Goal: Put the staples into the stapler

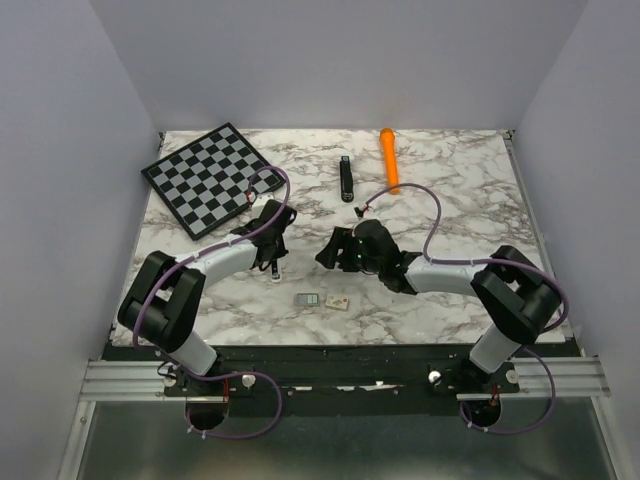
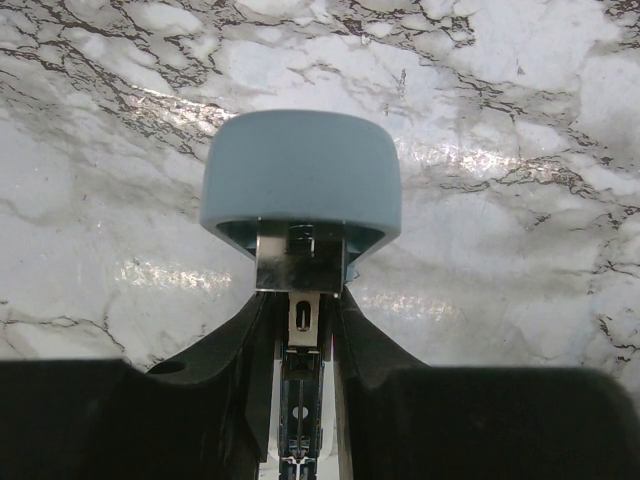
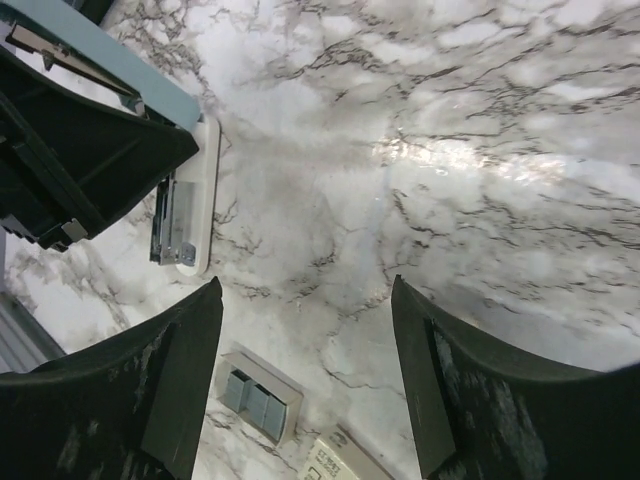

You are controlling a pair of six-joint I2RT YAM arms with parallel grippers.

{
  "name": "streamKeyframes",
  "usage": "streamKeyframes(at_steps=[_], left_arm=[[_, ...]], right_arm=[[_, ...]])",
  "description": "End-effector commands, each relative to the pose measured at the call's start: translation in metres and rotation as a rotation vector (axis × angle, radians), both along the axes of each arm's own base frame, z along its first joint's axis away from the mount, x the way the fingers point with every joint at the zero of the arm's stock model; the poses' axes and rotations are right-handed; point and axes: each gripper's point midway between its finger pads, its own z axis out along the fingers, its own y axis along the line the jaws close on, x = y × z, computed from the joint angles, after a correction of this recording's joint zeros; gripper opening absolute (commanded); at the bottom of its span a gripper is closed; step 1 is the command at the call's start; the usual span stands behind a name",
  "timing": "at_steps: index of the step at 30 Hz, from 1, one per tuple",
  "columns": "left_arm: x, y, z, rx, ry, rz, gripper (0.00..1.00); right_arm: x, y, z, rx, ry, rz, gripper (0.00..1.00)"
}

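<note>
My left gripper (image 2: 300, 335) pinches the small stapler with the pale blue top arm and white base (image 2: 300, 180) by its sides, low over the white-and-grey marble table (image 1: 450, 210). The blue arm looks swung up off the base, leaving the metal channel exposed. My right gripper (image 3: 307, 295) hangs with its jaws spread wide and nothing between them, tips aimed toward nine o'clock at the stapler.

The staples, a small silvery-grey rectangular block (image 1: 307, 299), lie flat on the marble at about seven o'clock from those spread jaws, toward the near edge and apart from the stapler. Their long axis runs roughly nine to three. Both arms are near, but only the right is free, so I judge the pickup falls to it, closing across the block's narrow width. A tiny white piece with dark dots (image 1: 337, 302) sits just beside the block's three o'clock end, and I'd keep clear of it.
</note>
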Motion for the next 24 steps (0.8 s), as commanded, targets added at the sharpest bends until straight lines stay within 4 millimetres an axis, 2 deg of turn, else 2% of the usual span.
streamKeyframes(at_steps=[1, 8, 17, 24], left_arm=[[-0.002, 0.006, -0.007, 0.043, 0.02, 0.021, 0.0], [-0.001, 0.005, -0.007, 0.046, 0.024, 0.014, 0.17], [-0.001, 0.004, -0.005, 0.046, 0.025, 0.01, 0.32], [0.002, 0.0, 0.0, 0.028, 0.015, 0.002, 0.43]], right_arm=[[0.008, -0.031, -0.006, -0.109, -0.068, -0.079, 0.76], [0.005, -0.041, -0.012, -0.133, -0.067, -0.082, 0.78], [0.012, -0.046, -0.004, -0.149, -0.11, -0.101, 0.83], [0.011, -0.046, -0.008, -0.156, -0.104, -0.094, 0.84]])
